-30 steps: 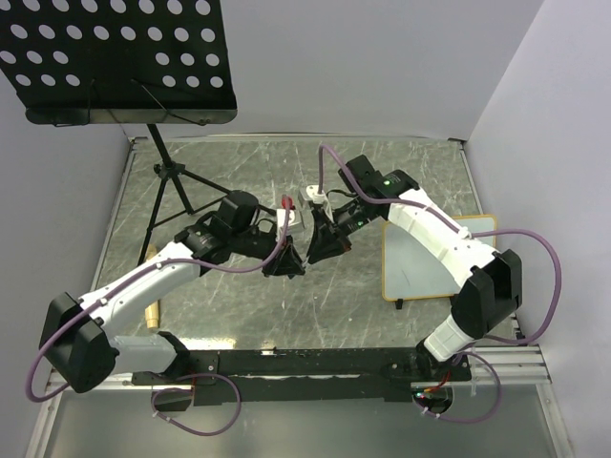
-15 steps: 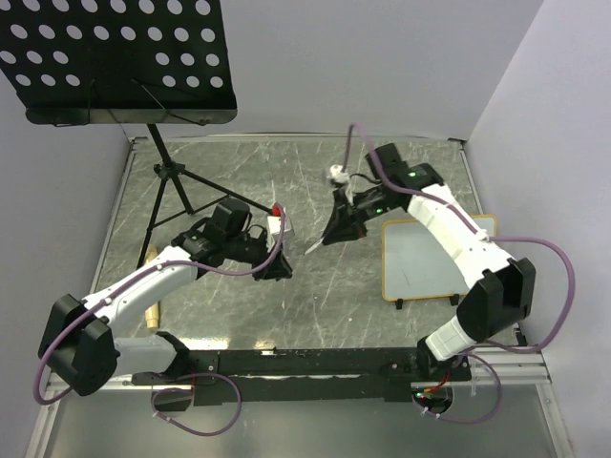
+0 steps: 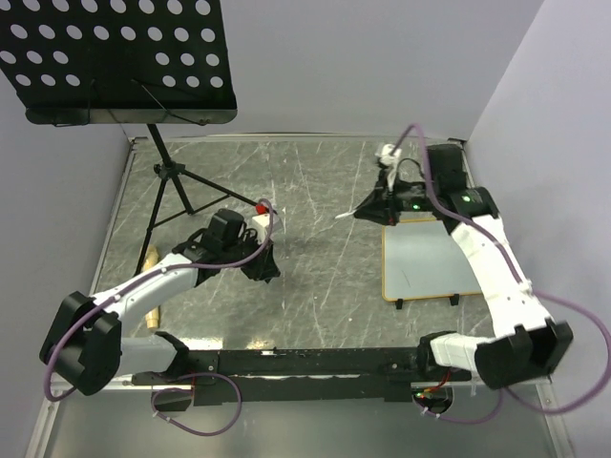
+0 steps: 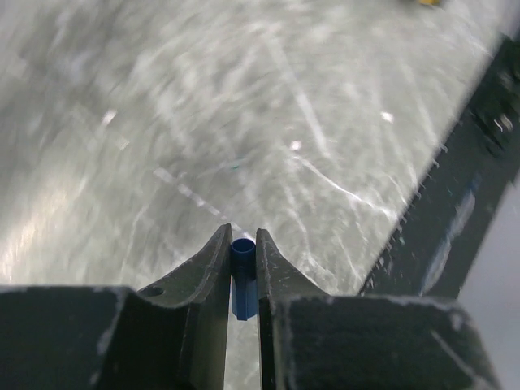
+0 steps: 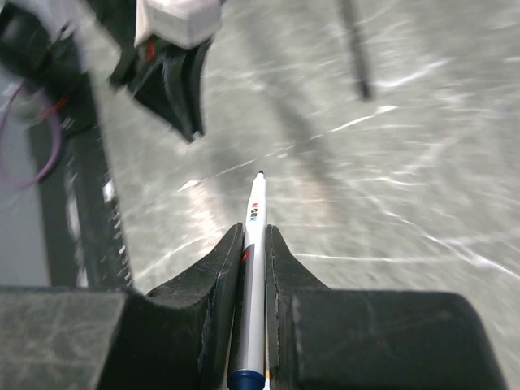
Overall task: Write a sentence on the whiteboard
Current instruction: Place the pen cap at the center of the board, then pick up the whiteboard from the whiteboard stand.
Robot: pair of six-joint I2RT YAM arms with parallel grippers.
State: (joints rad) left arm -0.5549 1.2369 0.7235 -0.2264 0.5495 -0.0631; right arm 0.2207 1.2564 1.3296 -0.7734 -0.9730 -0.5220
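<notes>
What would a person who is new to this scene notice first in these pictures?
Just right of centre, the right gripper is shut on a white marker. Left of centre, the left gripper pinches a small blue cap. The blank whiteboard lies on the right, beside that arm.

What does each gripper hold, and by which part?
Right gripper: white marker, by its barrel, tip forward. Left gripper: small blue cap, by its sides.
</notes>
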